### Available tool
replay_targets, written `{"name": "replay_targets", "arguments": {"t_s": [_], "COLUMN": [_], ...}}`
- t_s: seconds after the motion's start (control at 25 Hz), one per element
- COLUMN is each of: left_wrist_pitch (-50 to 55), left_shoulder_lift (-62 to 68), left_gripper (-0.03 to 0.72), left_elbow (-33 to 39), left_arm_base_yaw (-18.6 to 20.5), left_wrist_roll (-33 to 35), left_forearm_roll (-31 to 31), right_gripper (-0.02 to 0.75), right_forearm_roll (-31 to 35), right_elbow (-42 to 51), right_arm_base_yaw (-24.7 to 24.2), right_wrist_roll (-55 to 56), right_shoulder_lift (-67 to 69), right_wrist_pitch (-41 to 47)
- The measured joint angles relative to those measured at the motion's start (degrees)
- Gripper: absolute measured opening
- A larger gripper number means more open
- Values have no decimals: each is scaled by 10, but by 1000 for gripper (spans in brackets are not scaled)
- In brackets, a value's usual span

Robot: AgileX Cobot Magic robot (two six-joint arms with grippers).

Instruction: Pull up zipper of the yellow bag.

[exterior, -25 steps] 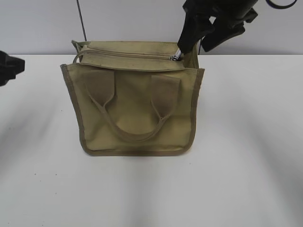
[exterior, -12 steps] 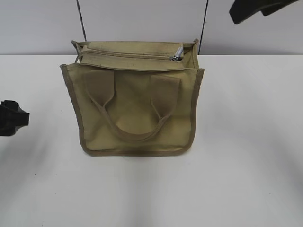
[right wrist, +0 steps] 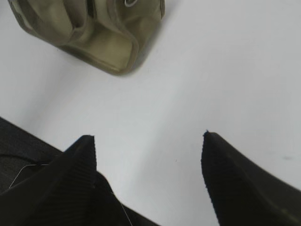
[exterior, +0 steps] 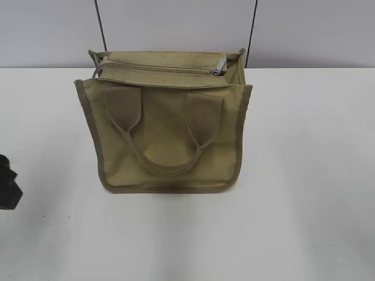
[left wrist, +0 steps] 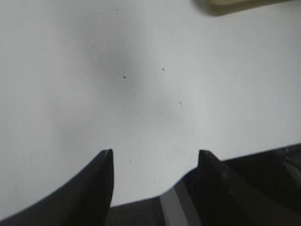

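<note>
yellow bag (exterior: 167, 126) stands upright mid-table (exterior: 304, 175); zipper (exterior: 161, 69) runs across top panel, silver pull (exterior: 218, 71) at right end; left gripper (left wrist: 155, 155) spread wide over bare table, holding nothing, well apart from bag; right gripper (right wrist: 148, 137) also spread, empty, bag at far corner of its view; risk: light unanchored bag slides or tips if pull tugged; small pull easily missed
</note>
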Motion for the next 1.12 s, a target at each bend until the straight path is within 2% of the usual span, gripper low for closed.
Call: {"name": "replay_targets", "arguments": {"t_s": [0.12,0.2,0.44,0.64,0.8,1.12], "left_wrist_pitch": [60,87,124,133,137,119], "left_shoulder_lift": [-97,-170,-424,-569,-615,-617], "left_gripper": [512,531,540,540,523,514], "left_elbow": [-11,-8,30,63,91,96], "left_arm_base_yaw": [0,-1,-1,-1,-2,-2], "left_wrist_roll": [11,14,15,41,60,62], "left_forearm_roll": [-14,-14,-14,-14,-14,-14], "right_gripper": [582,587,589,589,589,589], "right_forearm_roll": [0,-1,-23,-53,-60,-64], "right_elbow": [79,94,190,218,219,244], "right_arm_base_yaw": [0,0,0,0,0,0], "right_wrist_roll": [18,25,66,93,95,87], "right_shoulder_lift": [-132,-159,-292,-344,-347,-347], "right_wrist_pitch": [43,57,122,136,133,70]}}
